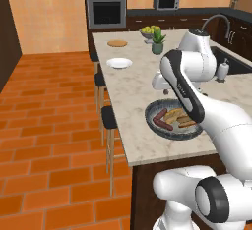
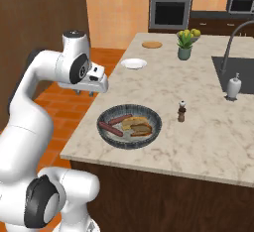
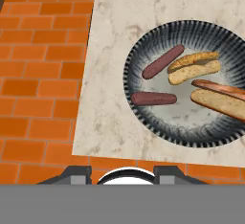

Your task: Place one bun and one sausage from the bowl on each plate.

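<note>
Tool (image 2: 92, 93) hovered above worktop (image 2: 208, 127) edge, beside bowl (image 2: 130, 125); it was open. Bowl held two sausages, two buns. White plate (image 2: 133, 64), wooden plate (image 2: 152, 44) lay far.

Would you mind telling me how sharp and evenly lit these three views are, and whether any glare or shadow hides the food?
Left base view: soft and slightly blurred, the arm covers part of the bowl. Right base view: even light, no glare, the sausages read clearly. Hand view: sharpest, the buns are crisp, only faint shading inside the bowl; the end effector sits at the bottom edge.
</note>
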